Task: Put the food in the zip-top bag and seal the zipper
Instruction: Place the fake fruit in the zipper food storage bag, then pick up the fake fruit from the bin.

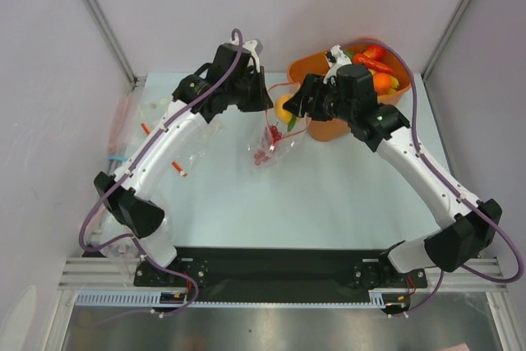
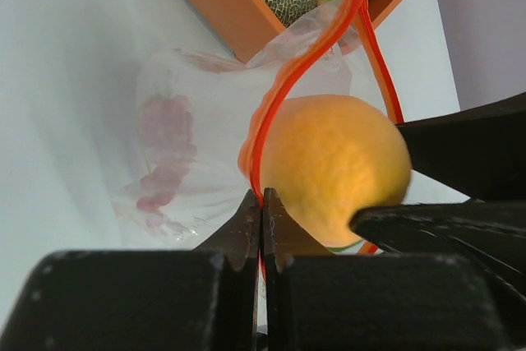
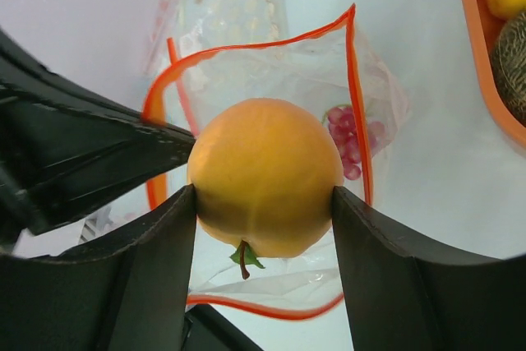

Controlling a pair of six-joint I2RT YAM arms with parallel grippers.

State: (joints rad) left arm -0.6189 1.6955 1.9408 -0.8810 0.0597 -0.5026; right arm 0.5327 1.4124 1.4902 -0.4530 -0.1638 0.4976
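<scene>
the left gripper [image 2: 261,203] is pinched fully closed on the red zipper [image 2: 275,104] at the rim of the clear bag [image 2: 189,121], near the middle of the table. the bag's mouth gapes open, and purple grapes [image 2: 164,145] lie inside it. at the mouth, framed by the zipper loop, is a round yellow fruit [image 3: 263,174]. the right gripper [image 3: 261,195] has it clamped, its fingers wide apart and pressed against the fruit's sides. just to the right, the orange tub [image 1: 327,130] holds more toy food.
</scene>
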